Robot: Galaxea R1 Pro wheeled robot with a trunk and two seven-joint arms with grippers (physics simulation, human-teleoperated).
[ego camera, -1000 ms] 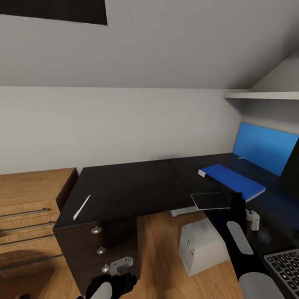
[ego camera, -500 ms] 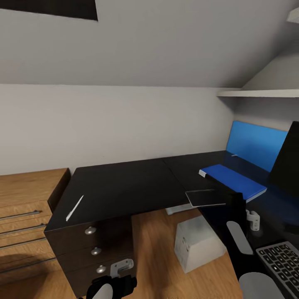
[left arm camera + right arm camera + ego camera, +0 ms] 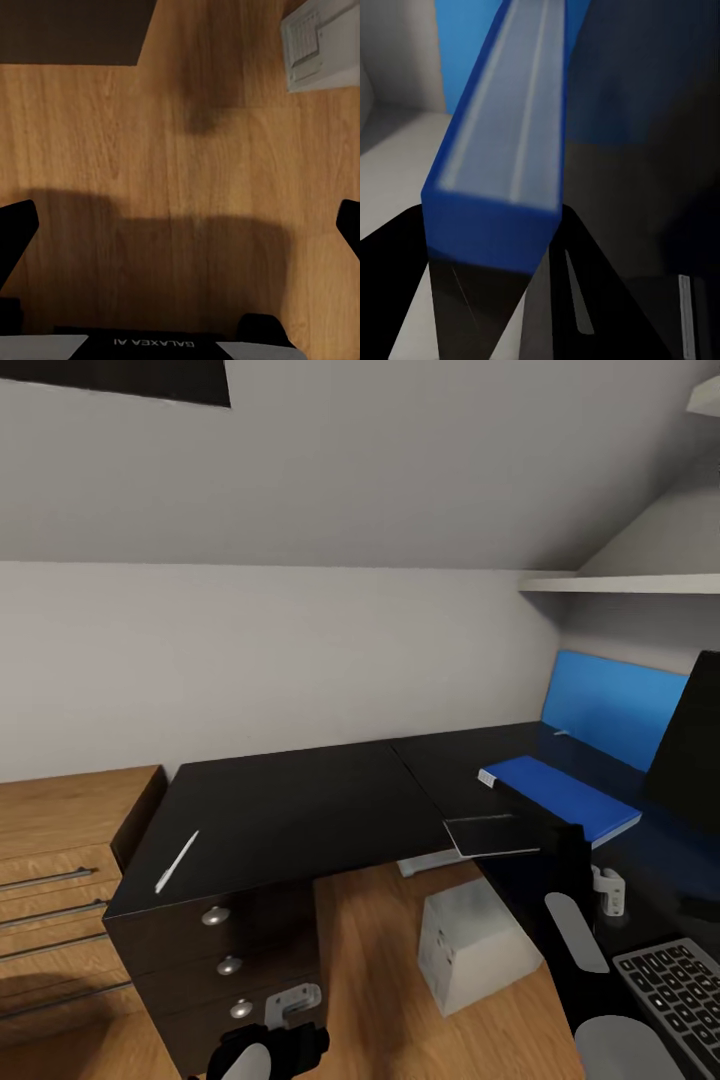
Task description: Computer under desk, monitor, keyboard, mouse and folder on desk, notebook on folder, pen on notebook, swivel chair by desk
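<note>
My right gripper (image 3: 550, 842) is shut on the blue folder. It holds the folder above the desk (image 3: 300, 810), where the thin dark notebook lies. In the right wrist view the folder (image 3: 502, 127) is between the gripper's fingers. The white pen (image 3: 177, 861) lies near the desk's left front edge. The grey computer (image 3: 470, 950) stands on the floor under the desk. The keyboard (image 3: 680, 990) and monitor (image 3: 695, 750) are at the right. My left gripper (image 3: 270, 1052) hangs open, low over the floor (image 3: 180, 150).
Black drawers with silver knobs (image 3: 225, 965) stand under the desk's left end, beside low oak shelving (image 3: 60, 860). A blue wall panel (image 3: 610, 705) backs the desk under a white shelf (image 3: 620, 585). The left wrist view catches a corner of the computer (image 3: 322, 45).
The head view has swung a little to the right, so everything sits further left in the picture. The right gripper still holds the folder. The left arm has not moved.
</note>
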